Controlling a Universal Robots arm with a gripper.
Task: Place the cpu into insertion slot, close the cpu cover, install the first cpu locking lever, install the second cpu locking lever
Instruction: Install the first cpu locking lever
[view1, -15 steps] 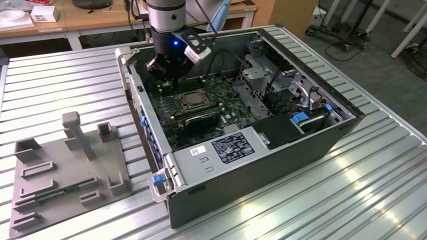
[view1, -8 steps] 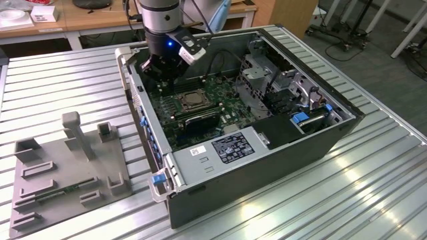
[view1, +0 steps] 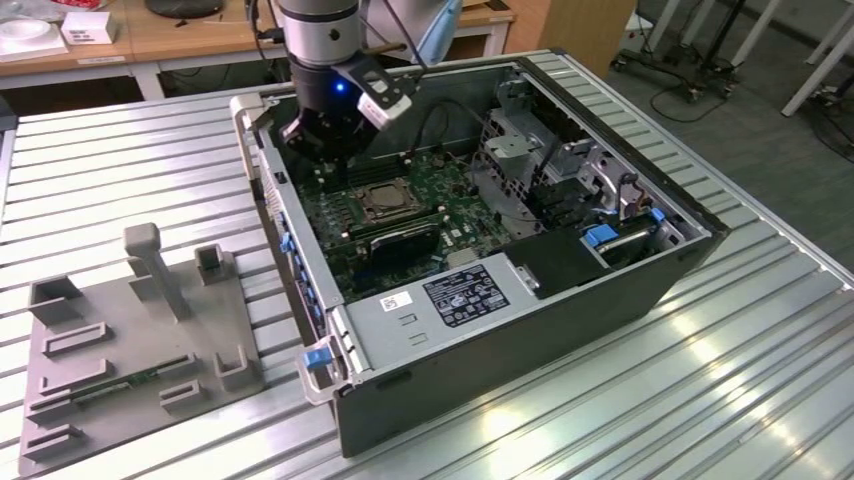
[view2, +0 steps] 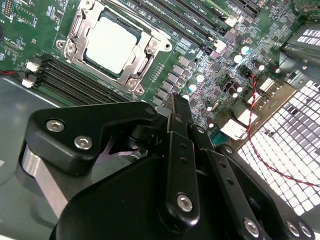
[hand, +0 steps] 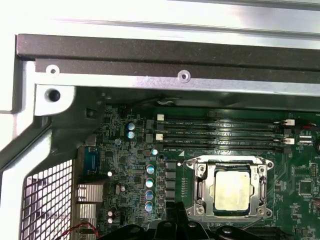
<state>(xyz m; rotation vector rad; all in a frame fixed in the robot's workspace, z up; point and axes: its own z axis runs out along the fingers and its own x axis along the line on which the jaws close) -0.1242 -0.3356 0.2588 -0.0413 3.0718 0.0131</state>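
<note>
cpu (view1: 380, 197) sits in insertion slot (view1: 358, 205), mid-frame in the exterior view. cpu cover (hand: 199, 186) looks closed over it. Lever latching can't be judged. gripper (view1: 318, 150) hovers just upper-left; clenched, holding nothing.

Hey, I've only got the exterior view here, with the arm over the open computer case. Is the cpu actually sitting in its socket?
Observer: Yes. In both wrist views the cpu lies in the insertion slot, silver top up.
Operator: And is the cover down?
Observer: The cpu cover lies flat around the cpu, which shows through its window.
Operator: Is the hand in the way?
Observer: In the first wrist view the hand is beside a corner of the insertion slot, not over the cpu.
</note>
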